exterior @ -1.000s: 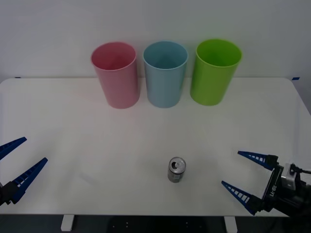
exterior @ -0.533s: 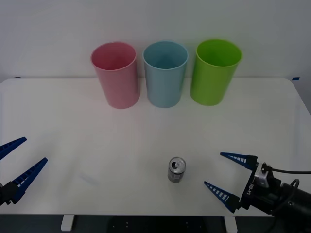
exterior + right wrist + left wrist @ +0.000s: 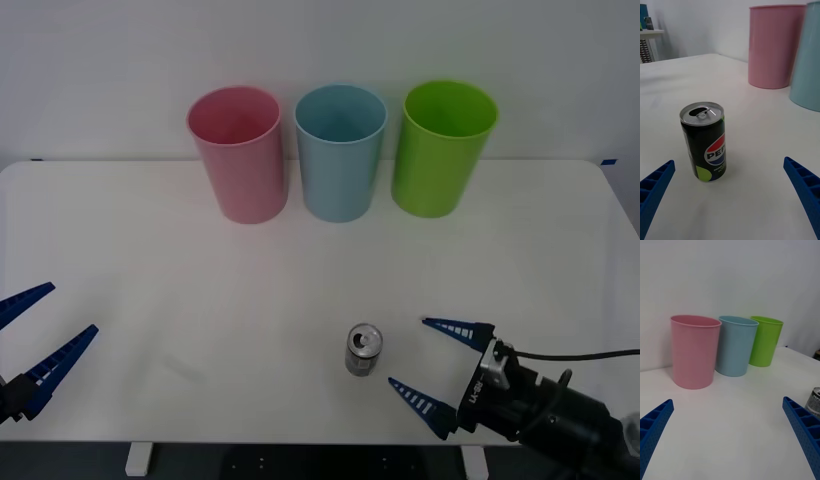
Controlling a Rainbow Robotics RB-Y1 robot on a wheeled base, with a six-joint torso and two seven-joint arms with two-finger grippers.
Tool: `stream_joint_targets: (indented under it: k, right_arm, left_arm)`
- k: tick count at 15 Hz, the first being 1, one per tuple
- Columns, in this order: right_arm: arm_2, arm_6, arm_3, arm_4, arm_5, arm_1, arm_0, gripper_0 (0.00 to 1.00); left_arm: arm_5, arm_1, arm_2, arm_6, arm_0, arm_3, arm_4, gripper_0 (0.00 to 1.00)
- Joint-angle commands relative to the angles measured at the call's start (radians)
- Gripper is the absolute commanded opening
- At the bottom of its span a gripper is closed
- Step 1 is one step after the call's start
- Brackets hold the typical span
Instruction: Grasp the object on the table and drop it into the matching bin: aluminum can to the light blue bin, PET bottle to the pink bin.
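The aluminum can (image 3: 363, 349) stands upright near the front edge of the white table (image 3: 150, 250); its sides are dark and its silver lid has a pull tab (image 3: 702, 145). My right gripper (image 3: 432, 366) is open just to the can's right, fingers pointing at it and a small gap away. At the table's front left corner my left gripper (image 3: 30, 335) is open and holds nothing. The pink bin (image 3: 238, 153) and light blue bin (image 3: 340, 151) stand at the back. From the left wrist the can's edge (image 3: 814, 401) shows beside the right finger.
A lime green bin (image 3: 441, 147) stands to the right of the light blue one, the three in a row along the back wall. A wide bare stretch of tabletop lies between the can and the bins.
My right gripper has slid leftward along the table's front toward the can, staying open. The can, the bins and the left gripper have not moved.
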Motion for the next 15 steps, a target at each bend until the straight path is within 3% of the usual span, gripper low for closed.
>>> stream_joint_targets:
  k: [1, 4, 15]
  right_arm:
    - [0.003, -0.005, -0.001, 0.053, 0.028, 0.053, -0.006, 1.0]
    - [0.023, -0.009, -0.001, 0.088, 0.074, 0.091, -0.014, 1.0]
    - [0.186, -0.009, -0.001, 0.088, 0.297, 0.105, -0.078, 1.0]
  left_arm:
    - [0.0, 0.0, 0.0, 0.0, 0.0, 0.0, 0.0, 1.0]
    - [0.0, 0.0, 0.0, 0.0, 0.0, 0.0, 0.0, 1.0]
    - [0.0, 0.0, 0.0, 0.0, 0.0, 0.0, 0.0, 1.0]
